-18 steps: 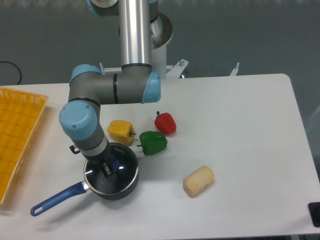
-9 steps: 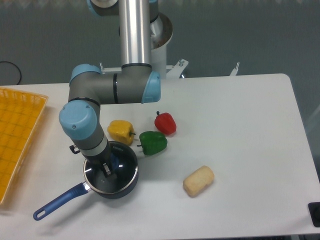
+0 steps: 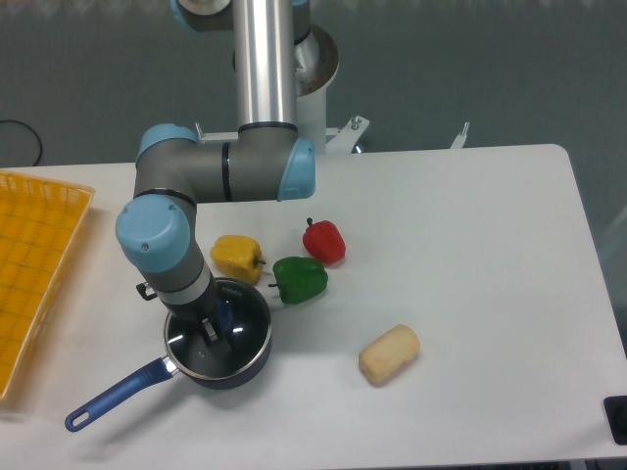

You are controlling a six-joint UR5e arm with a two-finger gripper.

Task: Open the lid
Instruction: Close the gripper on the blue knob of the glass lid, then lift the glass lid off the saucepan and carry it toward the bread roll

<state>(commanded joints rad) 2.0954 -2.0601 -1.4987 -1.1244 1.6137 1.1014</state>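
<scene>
The lid (image 3: pixel 247 338), a glass disc with a silver rim, lies flat on the dark blue saucepan (image 3: pixel 238 376) at the front left of the table. The pan's long blue handle (image 3: pixel 110 397) points to the front left. My gripper (image 3: pixel 216 328) reaches straight down onto the middle of the lid. Its fingers (image 3: pixel 209 333) sit around the blue knob (image 3: pixel 226 315), which is partly hidden by them. The jaws look closed on the knob. The lid rests on the pan, not raised.
A yellow pepper (image 3: pixel 237 258), a green pepper (image 3: pixel 299 279) and a red pepper (image 3: pixel 324 242) lie just behind and right of the pan. A beige bread roll (image 3: pixel 389 353) lies to the right. A yellow basket (image 3: pixel 29 264) stands at the left edge.
The pan's handle has swung slightly towards the front. The gripper stays on the lid's knob, and the lid has not lifted.
</scene>
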